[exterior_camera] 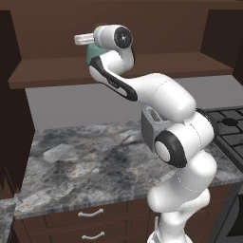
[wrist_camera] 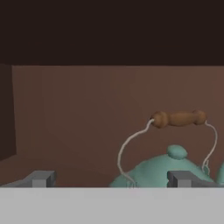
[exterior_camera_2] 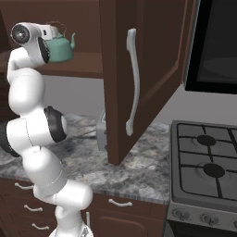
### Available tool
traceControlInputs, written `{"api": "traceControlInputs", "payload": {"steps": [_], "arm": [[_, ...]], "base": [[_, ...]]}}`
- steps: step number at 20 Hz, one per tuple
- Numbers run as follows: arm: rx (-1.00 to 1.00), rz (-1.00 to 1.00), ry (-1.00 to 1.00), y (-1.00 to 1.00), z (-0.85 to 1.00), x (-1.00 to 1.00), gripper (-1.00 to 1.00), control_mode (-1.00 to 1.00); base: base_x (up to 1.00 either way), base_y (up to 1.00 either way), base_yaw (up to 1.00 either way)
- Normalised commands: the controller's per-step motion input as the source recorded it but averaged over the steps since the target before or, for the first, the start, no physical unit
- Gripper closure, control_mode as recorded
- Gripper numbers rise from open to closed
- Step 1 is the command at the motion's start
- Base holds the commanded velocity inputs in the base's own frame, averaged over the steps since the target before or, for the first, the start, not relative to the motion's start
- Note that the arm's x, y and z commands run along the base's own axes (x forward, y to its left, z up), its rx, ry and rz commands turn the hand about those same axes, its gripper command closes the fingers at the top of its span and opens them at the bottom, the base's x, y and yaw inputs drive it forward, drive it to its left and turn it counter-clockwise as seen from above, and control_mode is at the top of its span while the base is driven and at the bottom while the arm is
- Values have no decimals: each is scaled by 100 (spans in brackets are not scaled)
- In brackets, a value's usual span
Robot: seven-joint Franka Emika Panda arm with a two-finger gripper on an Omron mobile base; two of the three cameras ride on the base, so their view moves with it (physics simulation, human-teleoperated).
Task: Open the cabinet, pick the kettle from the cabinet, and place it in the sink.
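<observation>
Cabinet door swung open. Kettle sits on the shelf inside. Gripper spread wide, empty, low at the kettle's near side and seemingly off-centre. Risk: closing here could clip the wire handle or shove the kettle farther back.

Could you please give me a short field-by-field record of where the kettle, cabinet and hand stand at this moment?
cabinet: door swung open, shelf exposed
kettle: teal kettle upright on the shelf, wire handle arched up, spout away from the arm
hand: hand open, raised to shelf height just before the kettle, off-centre from it; nothing held
fingers: one finger in front of the kettle body, the other off to its side
task stage: door open, kettle not yet picked
</observation>
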Motion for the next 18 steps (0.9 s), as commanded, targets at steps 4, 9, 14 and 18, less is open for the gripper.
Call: {"api": "traceControlInputs", "payload": {"steps": [4,9,14,18], "arm": [[0,0,3,1,-1,18,-100,-100],[0,0,0,2,-4,15,-100,-100],[1,0,0,2,-2,16,-100,-100],[2,0,0,0,-4,16,-100,-100]], "base": [[0,0,0],[0,0,0],[0,0,0],[0,0,0]]}}
